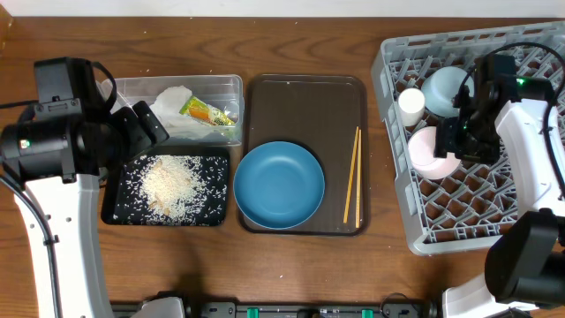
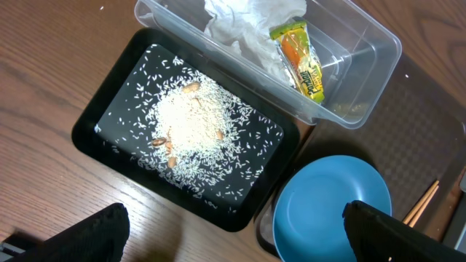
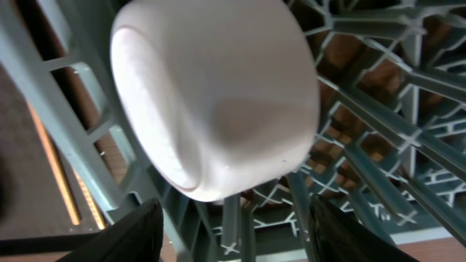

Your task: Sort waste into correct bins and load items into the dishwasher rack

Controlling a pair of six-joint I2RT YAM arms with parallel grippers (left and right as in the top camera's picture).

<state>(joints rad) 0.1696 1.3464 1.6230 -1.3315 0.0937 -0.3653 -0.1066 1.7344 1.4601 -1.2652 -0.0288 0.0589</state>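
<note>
Overhead: white bowl (image 1: pixel 433 152) lay in dishwasher rack (image 1: pixel 468 212), left edge; stiff, likely breakable, best held by rim; right pincer (image 3: pixel 233 222) stood parted beside it; left pincer (image 2: pixel 234 224) gaped empty.

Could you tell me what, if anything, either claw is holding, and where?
Nothing: left claw open and empty; right claw open, just clear of the white bowl.

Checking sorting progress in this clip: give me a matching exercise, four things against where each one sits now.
Things:
1. rice grains
2. snack wrapper
3. blue plate
4. white bowl

Places:
A. in the dishwasher rack
B. in the black tray
C. on the brown serving tray
D. in the clear tub

Pairs: 1-B, 2-D, 3-C, 4-A
</note>
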